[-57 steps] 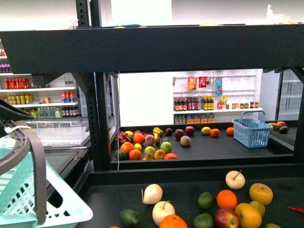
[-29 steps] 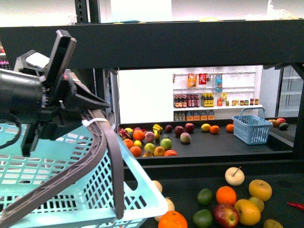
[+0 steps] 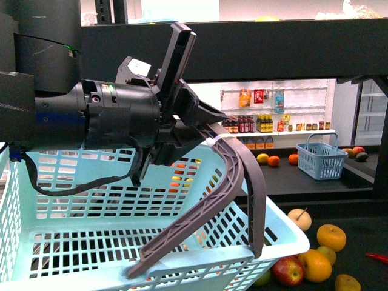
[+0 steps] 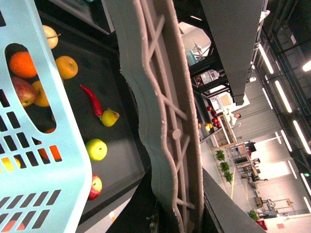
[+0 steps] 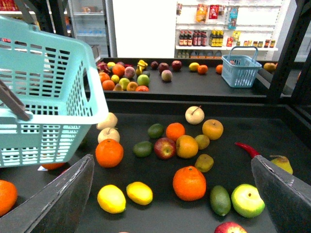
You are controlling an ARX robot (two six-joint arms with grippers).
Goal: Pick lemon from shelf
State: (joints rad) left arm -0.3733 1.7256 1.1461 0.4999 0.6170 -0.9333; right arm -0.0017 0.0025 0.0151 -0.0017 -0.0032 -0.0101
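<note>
The big black metal shelf (image 3: 273, 51) carries much loose fruit on its dark deck. There are two baskets: one large light turquoise plastic basket (image 3: 79, 242), lifted above the deck, and one small blue basket (image 3: 322, 161), standing well apart behind it on the farther deck. One thick black left arm (image 3: 73, 121) fills much of the front view. Its left claw (image 3: 203, 130) is pressed together on the grey latticed handle (image 3: 233, 176) of the turquoise basket. The right claw (image 5: 171, 157) is spread wide, with nothing between its two dark fingers (image 5: 58, 204).

Two bright yellow fruits lie side by side on the deck, near the turquoise basket but outside it: the oval lemon (image 5: 139, 192) and a rounder yellow fruit (image 5: 111, 198). I cannot tell if the second is a lemon too. One red chili pepper (image 5: 245, 148) lies farther from the basket.

Only the right wrist view shows the lemon clearly; in the front view the turquoise basket covers that part of the deck. The left wrist view alone shows the handle's lattice from very close.
</note>
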